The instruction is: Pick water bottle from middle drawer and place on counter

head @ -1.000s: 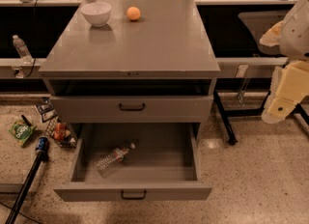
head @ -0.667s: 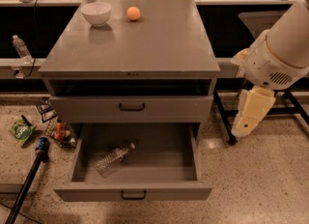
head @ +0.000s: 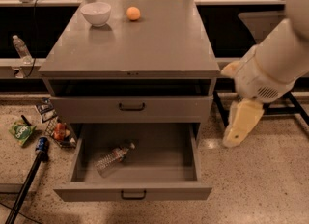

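Observation:
The water bottle (head: 113, 157) lies on its side in the open middle drawer (head: 133, 192), left of centre, its cap toward the back right. The drawer is pulled far out at the bottom of the grey cabinet. The counter (head: 140, 44) is the cabinet's flat grey top. My gripper (head: 240, 125) hangs at the end of the white arm to the right of the cabinet. It is at about the height of the closed drawer front (head: 131, 107), outside the open drawer and well apart from the bottle.
A white bowl (head: 95, 13) and an orange (head: 133, 13) sit at the counter's back. Another clear bottle (head: 20, 47) stands on a ledge at the left. A green bag (head: 20, 132), small packets (head: 58, 131) and a dark pole (head: 29, 179) lie on the floor at the left.
The arm has swung in from the right edge toward the cabinet, and the gripper has come lower and further left. The bottle and the drawer have not moved.

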### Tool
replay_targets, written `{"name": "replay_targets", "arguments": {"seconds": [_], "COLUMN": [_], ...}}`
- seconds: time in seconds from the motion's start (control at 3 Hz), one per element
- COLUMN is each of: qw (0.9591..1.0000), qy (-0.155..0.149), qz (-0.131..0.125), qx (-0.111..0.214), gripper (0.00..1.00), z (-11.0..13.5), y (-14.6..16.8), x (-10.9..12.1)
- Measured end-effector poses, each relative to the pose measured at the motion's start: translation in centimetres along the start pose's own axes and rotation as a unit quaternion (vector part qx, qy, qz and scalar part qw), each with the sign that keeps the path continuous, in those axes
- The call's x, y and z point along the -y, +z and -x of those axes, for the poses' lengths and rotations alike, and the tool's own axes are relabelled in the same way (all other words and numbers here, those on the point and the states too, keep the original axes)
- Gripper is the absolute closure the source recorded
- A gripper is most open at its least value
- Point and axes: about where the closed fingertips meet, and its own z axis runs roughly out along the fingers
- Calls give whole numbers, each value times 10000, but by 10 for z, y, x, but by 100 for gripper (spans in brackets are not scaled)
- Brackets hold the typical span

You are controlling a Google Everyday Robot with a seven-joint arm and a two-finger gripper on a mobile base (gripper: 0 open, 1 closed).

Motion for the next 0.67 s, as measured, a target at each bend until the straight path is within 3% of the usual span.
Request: {"name": "replay_targets", "arguments": {"seconds": [0.33, 0.67], "qw": [9964, 9869], "qy": [-590, -1311], "qz": [375, 487], "qx": [489, 799], "gripper": [0, 0], "z": [25, 57], "y": [80, 148], "x": [-30, -53]}}
